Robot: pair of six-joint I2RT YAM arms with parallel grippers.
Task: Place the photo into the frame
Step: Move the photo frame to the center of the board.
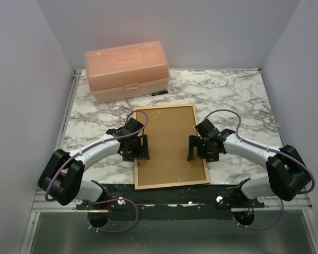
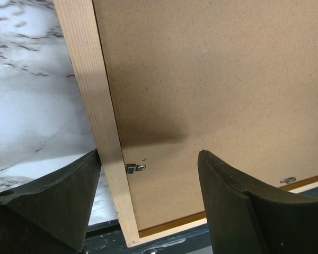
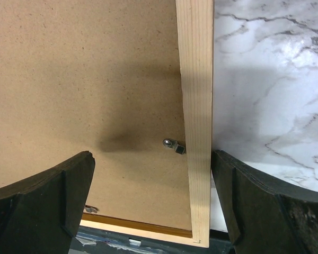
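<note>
Frame [image 1: 172,184] lies back-up at the middle of the table's near edge, backing board [image 1: 169,143] seated in it; photo not in view. Left gripper [image 1: 137,152] and right gripper [image 1: 200,152] are both spread, each straddling a side rail. Judgement: swing the metal tabs [image 2: 135,168] clear first, then lift the board evenly.

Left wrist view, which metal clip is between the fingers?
The clip against the side rail of the frame; the other clip sits by the bottom rail.
</note>
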